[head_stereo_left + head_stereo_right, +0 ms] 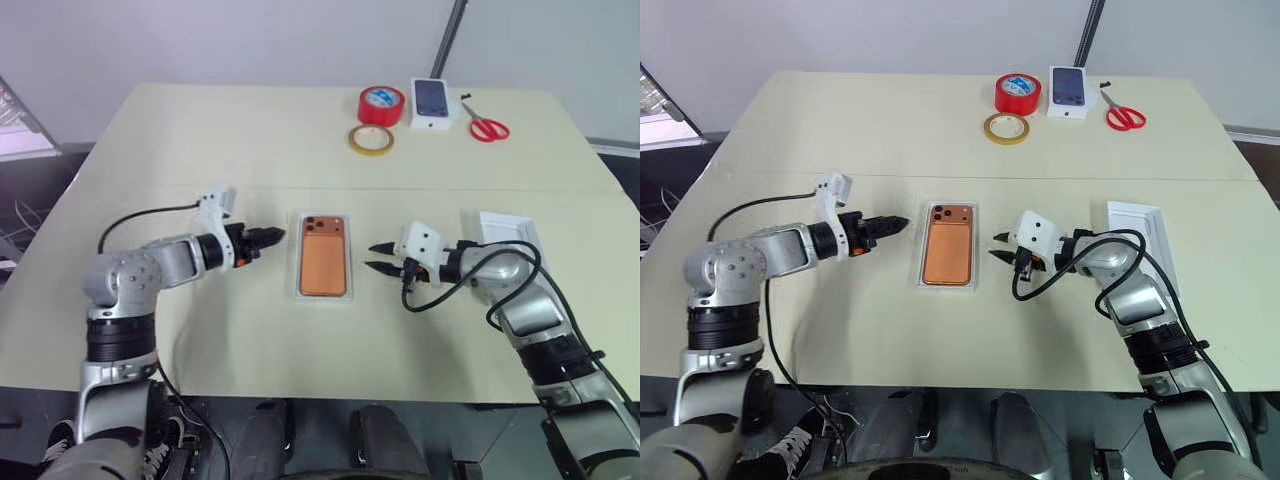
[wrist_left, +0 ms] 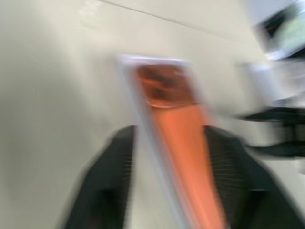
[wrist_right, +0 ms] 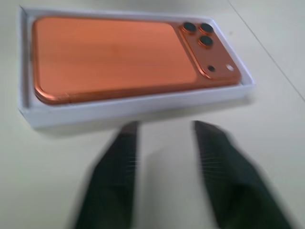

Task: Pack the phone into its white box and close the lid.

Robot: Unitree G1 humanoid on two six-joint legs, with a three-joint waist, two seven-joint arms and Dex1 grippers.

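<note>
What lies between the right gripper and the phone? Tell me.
Only bare table and the near wall of the white box that the phone lies in; the right gripper stops short of that wall, as the right wrist view shows.

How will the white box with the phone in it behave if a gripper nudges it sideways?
The white box is shallow and lies flat on the smooth table, so it would probably slide rather than tip. The phone nearly fills it, so it should ride along. The thin rim looks like card and may flex.
</note>
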